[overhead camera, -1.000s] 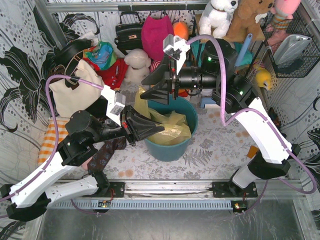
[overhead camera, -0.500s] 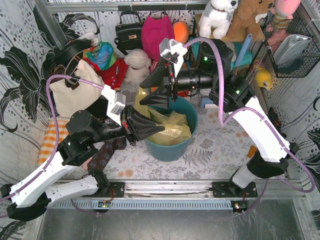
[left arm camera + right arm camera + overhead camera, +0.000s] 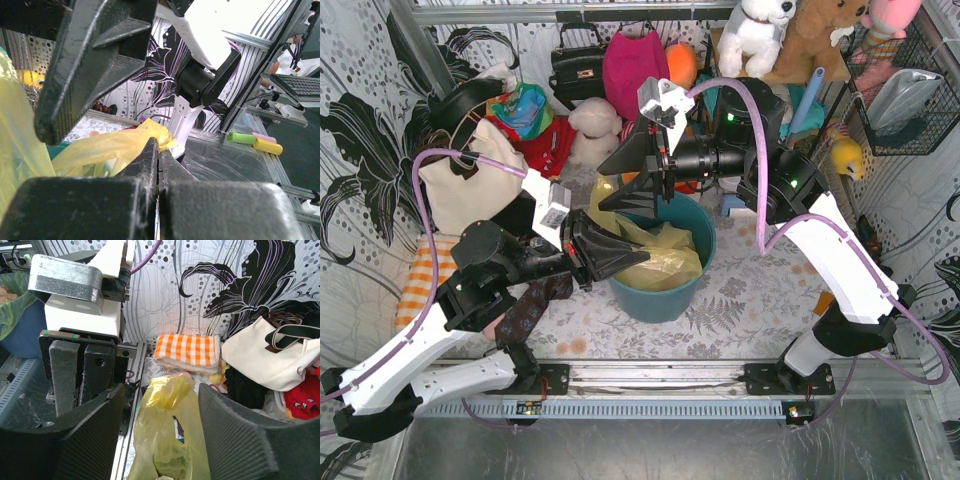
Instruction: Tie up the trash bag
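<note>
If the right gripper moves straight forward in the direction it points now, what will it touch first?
Most likely the trash bag: its raised yellow flap shows in the gap between the open fingers of the right gripper. How far ahead it lies is unclear.

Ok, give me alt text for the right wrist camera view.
The open right pincer frames a raised flap of the yellow trash bag. Beyond sit the left pincer, an orange checked cloth and a cream tote bag.
</note>
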{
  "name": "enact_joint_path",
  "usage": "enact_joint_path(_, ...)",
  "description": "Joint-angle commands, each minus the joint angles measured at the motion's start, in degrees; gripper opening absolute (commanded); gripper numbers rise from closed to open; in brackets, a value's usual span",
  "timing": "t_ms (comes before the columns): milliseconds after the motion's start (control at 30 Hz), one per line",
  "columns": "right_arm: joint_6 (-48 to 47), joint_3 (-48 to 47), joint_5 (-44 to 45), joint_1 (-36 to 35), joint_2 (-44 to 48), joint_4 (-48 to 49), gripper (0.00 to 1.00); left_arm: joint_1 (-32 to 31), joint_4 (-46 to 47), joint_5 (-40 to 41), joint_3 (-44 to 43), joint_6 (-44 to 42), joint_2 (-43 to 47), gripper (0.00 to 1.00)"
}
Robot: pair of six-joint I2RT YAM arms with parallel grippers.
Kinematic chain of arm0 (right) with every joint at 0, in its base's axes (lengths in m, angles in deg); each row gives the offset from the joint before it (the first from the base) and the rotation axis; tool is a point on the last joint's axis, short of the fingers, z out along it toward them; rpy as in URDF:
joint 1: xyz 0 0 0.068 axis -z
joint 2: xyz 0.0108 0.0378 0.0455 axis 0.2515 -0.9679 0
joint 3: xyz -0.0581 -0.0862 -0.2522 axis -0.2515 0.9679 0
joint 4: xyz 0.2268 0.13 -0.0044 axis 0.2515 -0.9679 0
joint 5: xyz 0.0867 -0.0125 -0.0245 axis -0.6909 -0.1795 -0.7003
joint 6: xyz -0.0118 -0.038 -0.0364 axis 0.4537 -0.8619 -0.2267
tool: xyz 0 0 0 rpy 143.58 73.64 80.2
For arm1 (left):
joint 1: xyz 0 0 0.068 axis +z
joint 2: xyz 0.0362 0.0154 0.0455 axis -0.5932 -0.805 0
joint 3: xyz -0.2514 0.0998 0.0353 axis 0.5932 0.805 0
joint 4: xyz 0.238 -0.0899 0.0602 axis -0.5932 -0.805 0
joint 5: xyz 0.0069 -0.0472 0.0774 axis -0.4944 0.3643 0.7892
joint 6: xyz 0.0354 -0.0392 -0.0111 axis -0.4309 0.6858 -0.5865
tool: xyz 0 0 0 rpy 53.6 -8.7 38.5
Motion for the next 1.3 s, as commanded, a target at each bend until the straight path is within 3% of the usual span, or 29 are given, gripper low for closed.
enact_joint_path(0,-1.4,-0.3,-1.2,-0.2,-0.4,2.3,0.56,-0.2,2.8,-0.2,-0.1,0.3,0.1,0.0)
enact_joint_path(467,0.4,-0.1,0.1,-0.1,0.0,3.3,0.0,-0.2,1.9,2.5,-0.3,-1.0,0.5,0.0)
enact_joint_path(800,5.7,3.7,12.3,-0.2,3.3,5.4,0.0,-0.2,0.5,17.6,-1.7,-6.2,-0.1,0.0)
enact_joint_path(1267,15.5,19.0,36.1,-0.2,13.1,8.0,0.0,-0.1,3.6,25.3,0.4,-9.9,-0.6,0.0)
